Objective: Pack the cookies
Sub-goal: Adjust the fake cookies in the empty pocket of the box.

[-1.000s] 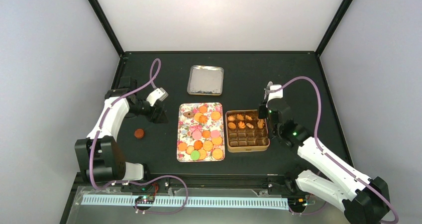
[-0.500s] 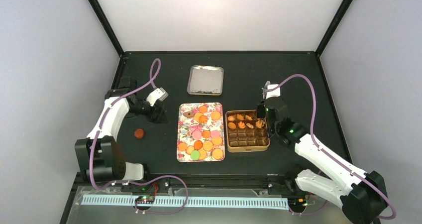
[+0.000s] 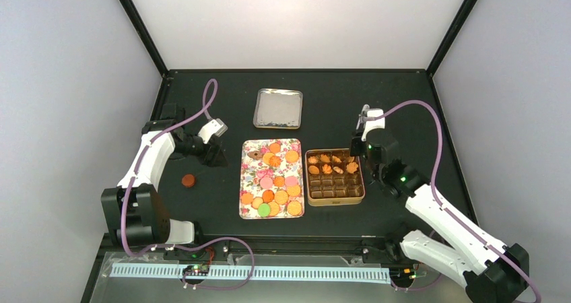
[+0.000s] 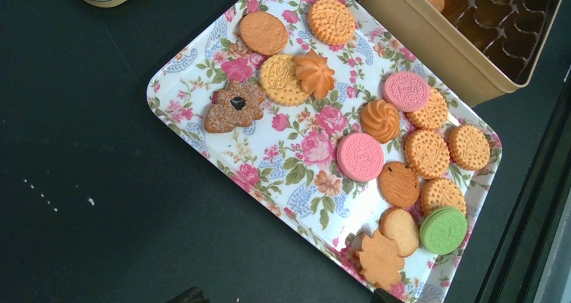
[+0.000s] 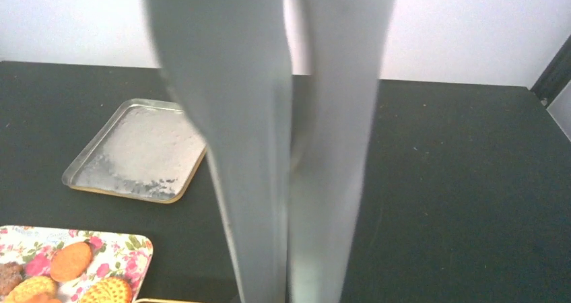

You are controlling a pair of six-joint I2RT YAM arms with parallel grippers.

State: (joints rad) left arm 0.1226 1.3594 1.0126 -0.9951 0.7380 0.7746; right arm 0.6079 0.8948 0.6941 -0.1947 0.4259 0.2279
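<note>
1. A black table [image 3: 404, 101] in a white-walled booth; most cookies [image 3: 280, 196] lie crowded on the floral tray [image 3: 248, 172], with a few already in the far rows of the gold tin [image 3: 337, 200]
2. The right gripper [image 3: 355, 148] hangs over the tin's far right corner, holding metal tongs, their arms nearly together with nothing seen between them; lowering there could strike the wall or crush a packed biscuit
3. The left gripper [image 3: 215, 153] sits beside the tray's far left corner; I cannot tell whether it is spread or closed
4. The cookies touch and overlap, so pinching one may shove its neighbours over the low rim
5. The stray brown cookie [image 3: 189, 180] on the bare table could be missed
</note>
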